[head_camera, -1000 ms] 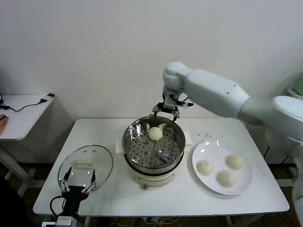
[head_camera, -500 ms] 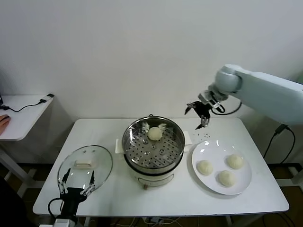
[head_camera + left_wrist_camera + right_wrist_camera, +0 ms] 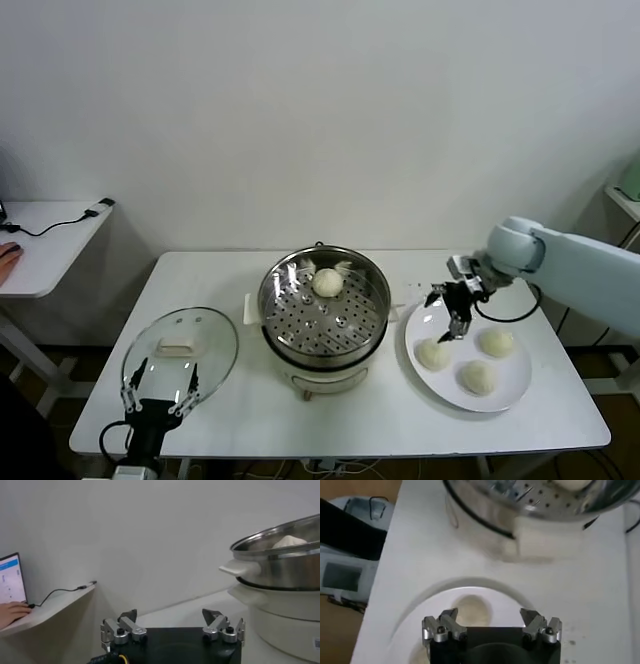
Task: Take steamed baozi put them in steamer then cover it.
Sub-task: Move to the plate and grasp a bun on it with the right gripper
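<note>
The steamer [image 3: 325,310] stands mid-table with one baozi [image 3: 327,282] on its perforated tray. Three more baozi lie on a white plate [image 3: 505,393] to its right: one at left [image 3: 433,353], one at back [image 3: 497,341], one at front [image 3: 478,376]. My right gripper [image 3: 453,312] is open and empty, hovering just above the left bun on the plate; in the right wrist view that bun [image 3: 472,609] shows between the fingers [image 3: 490,622]. The cover [image 3: 181,349] lies flat on the table at left. My left gripper [image 3: 160,397] is open and parked at the front edge beside the cover.
A side table [image 3: 45,240] with a cable stands at far left, with a hand at its edge. The steamer's side handle [image 3: 239,569] juts out in the left wrist view. The wall is close behind the table.
My right gripper has left the steamer, swung right and come down over the plate's left bun. One bun stays in the steamer. The left arm has not moved.
</note>
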`<state>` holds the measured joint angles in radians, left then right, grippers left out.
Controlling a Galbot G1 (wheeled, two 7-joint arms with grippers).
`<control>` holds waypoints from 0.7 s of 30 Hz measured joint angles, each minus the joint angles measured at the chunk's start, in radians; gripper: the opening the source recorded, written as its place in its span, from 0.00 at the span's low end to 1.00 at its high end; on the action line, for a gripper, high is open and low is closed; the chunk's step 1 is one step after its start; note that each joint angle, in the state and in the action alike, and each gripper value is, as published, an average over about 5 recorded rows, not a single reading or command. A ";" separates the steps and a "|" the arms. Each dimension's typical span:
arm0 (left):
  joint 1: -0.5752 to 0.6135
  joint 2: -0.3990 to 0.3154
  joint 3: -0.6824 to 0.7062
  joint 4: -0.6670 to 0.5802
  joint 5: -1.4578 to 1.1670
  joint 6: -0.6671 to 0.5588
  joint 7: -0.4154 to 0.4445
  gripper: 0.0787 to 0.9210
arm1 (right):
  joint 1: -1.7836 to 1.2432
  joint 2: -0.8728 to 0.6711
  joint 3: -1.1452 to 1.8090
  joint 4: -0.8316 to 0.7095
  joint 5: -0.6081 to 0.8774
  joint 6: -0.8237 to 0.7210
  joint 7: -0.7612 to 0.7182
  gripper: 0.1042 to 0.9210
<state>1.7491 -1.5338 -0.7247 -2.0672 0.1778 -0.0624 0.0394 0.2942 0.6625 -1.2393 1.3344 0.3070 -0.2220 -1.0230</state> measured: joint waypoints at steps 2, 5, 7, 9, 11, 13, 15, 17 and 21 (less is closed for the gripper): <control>0.000 0.000 -0.002 0.000 -0.001 0.000 0.000 0.88 | -0.028 0.006 0.014 -0.013 -0.018 -0.007 0.004 0.88; 0.000 0.000 -0.004 0.004 -0.002 0.000 0.000 0.88 | -0.067 0.018 0.037 -0.034 -0.042 -0.015 0.011 0.88; 0.001 0.000 -0.004 0.007 -0.002 -0.001 0.000 0.88 | -0.090 0.027 0.051 -0.049 -0.057 -0.020 0.015 0.88; 0.001 0.000 -0.005 0.011 -0.002 -0.002 -0.001 0.88 | -0.111 0.035 0.065 -0.064 -0.069 -0.024 0.020 0.88; -0.001 0.000 -0.006 0.014 -0.003 -0.002 -0.001 0.88 | -0.130 0.044 0.077 -0.077 -0.081 -0.027 0.023 0.88; -0.003 0.000 -0.006 0.017 -0.003 -0.002 -0.001 0.88 | -0.146 0.053 0.089 -0.089 -0.090 -0.030 0.026 0.88; -0.005 0.000 -0.006 0.019 -0.003 -0.002 -0.001 0.88 | -0.160 0.061 0.099 -0.099 -0.097 -0.033 0.027 0.88; -0.007 0.000 -0.006 0.021 -0.003 -0.002 -0.001 0.88 | -0.171 0.069 0.106 -0.107 -0.103 -0.034 0.026 0.88; -0.009 0.000 -0.006 0.021 -0.003 -0.001 -0.001 0.88 | -0.186 0.080 0.118 -0.117 -0.111 -0.036 0.026 0.84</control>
<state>1.7403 -1.5342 -0.7308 -2.0459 0.1753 -0.0632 0.0387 0.1084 0.7423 -1.1215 1.2177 0.1965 -0.2581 -0.9974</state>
